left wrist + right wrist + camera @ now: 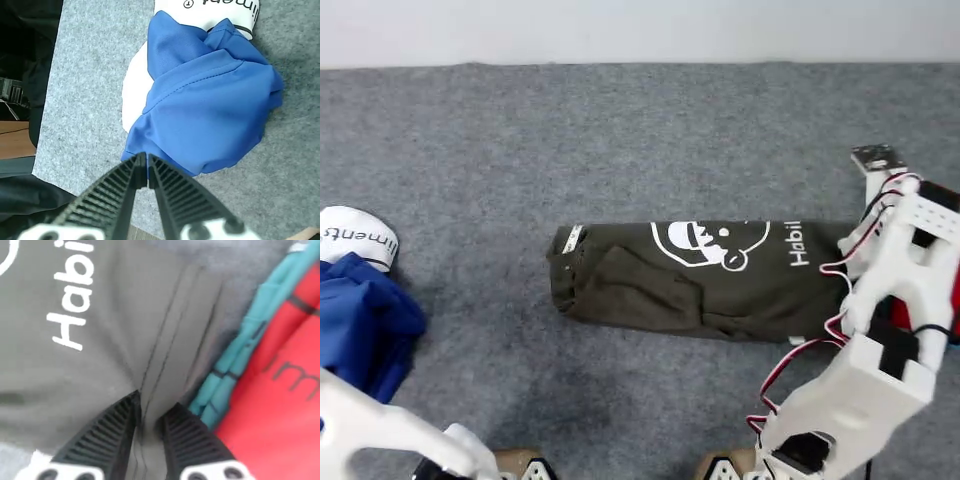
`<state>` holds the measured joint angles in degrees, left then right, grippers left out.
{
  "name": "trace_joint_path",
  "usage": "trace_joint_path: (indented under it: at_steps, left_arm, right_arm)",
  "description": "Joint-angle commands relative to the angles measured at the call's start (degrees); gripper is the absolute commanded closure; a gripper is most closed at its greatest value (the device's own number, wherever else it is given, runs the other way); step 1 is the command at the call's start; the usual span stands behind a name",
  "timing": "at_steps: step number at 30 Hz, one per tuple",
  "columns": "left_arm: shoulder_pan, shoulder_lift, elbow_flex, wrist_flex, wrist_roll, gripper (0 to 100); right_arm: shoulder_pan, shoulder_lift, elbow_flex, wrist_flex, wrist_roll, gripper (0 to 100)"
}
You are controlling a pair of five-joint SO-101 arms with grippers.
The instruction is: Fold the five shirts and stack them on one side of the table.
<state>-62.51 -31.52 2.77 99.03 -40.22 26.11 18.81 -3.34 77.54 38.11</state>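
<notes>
Right pincer (147,415) nips a hem fold of the olive shirt (700,285), a long strip midway on the surface (620,130) | left pincer (146,172) closed and empty over the blue shirt (210,110), heaped on the white shirt (132,90) | red shirt (280,400), teal shirt (235,370) folded and stacked beside the olive shirt | we judge 1 of 5 half-folded, 2 stacked

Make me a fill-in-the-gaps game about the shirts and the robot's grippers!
1. The left gripper, just above the blue shirt, is ___ with nothing in it.
2. The right gripper pinches the olive shirt, whose lettering is coloured ___.
3. The table under the shirts has a fuzzy cover coloured ___.
Missing words: shut, white, grey.
</notes>
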Motion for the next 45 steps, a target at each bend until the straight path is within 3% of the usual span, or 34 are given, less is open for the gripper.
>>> trace_joint_path:
  at_steps: [1,11,20,27,37,45]
  left_arm:
    - [0.4,-1.8,-1.3,0.2,-0.3,98]
    - [0.2,-1.8,-1.5,0.4,-0.1,98]
    - [0.3,-3.4,-1.3,0.5,0.0,98]
    - [1.5,-13.0,5.3,0.1,1.1,98]
    - [1.5,-28.6,19.9,-1.0,1.0,98]
    - [1.4,-37.8,34.0,-4.4,1.1,98]
  right_arm:
    - [-1.3,-1.0,-3.3,4.5,1.0,98.9]
    - [-14.3,-11.1,-2.9,16.7,-2.7,98.9]
    - [-38.7,-21.9,-3.2,20.7,-17.1,98.9]
    - [-55.3,-18.5,-3.2,12.7,-22.0,98.9]
    - [-59.9,-6.5,-3.4,0.8,-21.7,98.9]
    - [-60.8,0.3,-11.7,0.7,-21.5,98.9]
